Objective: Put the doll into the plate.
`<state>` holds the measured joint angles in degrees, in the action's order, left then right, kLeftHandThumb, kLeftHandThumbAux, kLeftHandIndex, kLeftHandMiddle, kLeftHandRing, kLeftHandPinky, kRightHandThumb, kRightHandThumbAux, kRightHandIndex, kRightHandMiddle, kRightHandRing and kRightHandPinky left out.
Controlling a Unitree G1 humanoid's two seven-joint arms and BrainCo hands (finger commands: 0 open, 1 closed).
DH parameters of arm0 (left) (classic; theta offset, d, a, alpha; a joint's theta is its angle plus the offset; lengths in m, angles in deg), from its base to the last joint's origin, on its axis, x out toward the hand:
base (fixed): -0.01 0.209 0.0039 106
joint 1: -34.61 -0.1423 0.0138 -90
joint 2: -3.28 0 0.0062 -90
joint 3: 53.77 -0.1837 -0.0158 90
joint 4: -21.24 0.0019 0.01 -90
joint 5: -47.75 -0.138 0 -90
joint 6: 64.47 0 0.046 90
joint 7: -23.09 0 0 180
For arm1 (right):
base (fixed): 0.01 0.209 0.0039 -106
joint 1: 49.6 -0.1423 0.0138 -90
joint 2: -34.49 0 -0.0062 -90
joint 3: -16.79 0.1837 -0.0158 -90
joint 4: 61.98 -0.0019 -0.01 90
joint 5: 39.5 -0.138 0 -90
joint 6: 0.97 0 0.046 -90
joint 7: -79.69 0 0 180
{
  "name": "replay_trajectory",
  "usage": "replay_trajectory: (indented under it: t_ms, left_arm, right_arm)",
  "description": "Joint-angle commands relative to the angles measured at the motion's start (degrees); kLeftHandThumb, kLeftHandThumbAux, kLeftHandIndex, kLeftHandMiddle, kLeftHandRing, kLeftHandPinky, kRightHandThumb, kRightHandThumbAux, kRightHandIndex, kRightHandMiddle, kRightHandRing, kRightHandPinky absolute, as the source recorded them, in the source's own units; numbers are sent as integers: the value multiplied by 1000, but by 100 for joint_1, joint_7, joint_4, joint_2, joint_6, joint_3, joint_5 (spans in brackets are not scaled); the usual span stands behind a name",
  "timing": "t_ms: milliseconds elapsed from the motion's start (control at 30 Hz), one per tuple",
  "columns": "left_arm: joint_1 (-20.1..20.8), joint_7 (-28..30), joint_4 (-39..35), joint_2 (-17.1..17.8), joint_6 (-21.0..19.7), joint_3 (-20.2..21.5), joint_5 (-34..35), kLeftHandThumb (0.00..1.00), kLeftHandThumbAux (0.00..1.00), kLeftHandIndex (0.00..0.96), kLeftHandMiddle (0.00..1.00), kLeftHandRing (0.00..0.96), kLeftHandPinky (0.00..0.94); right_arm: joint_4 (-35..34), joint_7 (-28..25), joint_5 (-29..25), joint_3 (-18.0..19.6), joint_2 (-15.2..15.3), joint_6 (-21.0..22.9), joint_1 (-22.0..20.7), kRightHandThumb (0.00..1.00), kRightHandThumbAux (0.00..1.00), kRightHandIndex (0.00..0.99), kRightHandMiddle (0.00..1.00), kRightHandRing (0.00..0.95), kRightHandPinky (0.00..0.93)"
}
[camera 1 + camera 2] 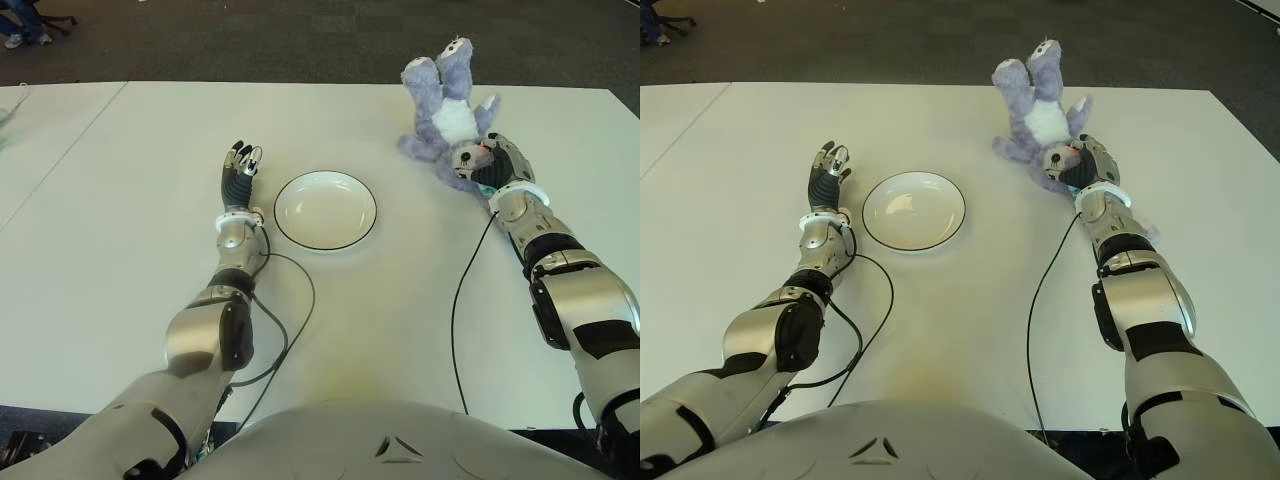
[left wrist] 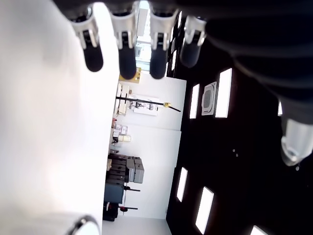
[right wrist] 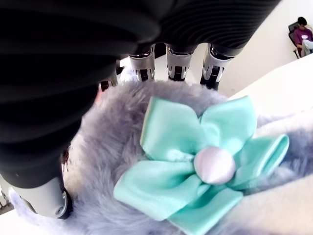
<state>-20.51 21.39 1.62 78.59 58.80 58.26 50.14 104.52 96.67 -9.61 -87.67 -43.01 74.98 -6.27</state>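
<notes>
A purple-grey plush doll [image 1: 448,108] with a white belly lies on the white table [image 1: 120,220] at the far right, legs pointing away from me. My right hand [image 1: 492,163] covers its head. In the right wrist view the fingers [image 3: 178,66] curve over the fur [image 3: 112,142] beside a mint bow [image 3: 205,161], with the thumb against the side. The white plate [image 1: 283,225] with a dark rim stands in the middle, holding nothing. My left hand [image 1: 241,165] shows just left of the plate, fingers [image 2: 127,58] straight and holding nothing.
Black cables [image 1: 458,300] trail over the table from both forearms toward me. The table's far edge [image 1: 300,84] runs just behind the doll, with dark carpet beyond. A seated person [image 3: 303,34] shows far off in the right wrist view.
</notes>
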Motion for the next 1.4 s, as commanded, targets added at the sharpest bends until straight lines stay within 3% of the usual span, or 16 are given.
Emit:
replay_trajectory:
  t_ms: [33,467,967,1167,1400]
  left_arm:
    - [-1104,20,700,-424,-555,85,131,0,478,134,175,164,153]
    - [-1054,-3,699,-464,-600,107,159,0,472,126,180,171,165]
    - [-1036,60,699,-474,-639,149,234,0,469,117,168,158,146]
    - [-1036,-14,701,-470,-683,108,188,0,462,112,165,152,129]
    - [-1068,70,699,-466,-668,87,188,0,456,107,153,138,116]
  right_arm:
    - [333,-575,79,-113,-465,268,839,252,675,363,0,0,0]
    - [300,-615,324,-461,-641,-9,989,210,680,380,0,0,0]
    - [294,-904,288,-630,-624,-490,1112,263,702,396,45,0,26]
    - [291,-997,-10,-362,-670,-594,1177,262,720,390,63,16,25]
    - [278,-1598,-678,218,-764,-569,1163,233,727,376,87,25,15]
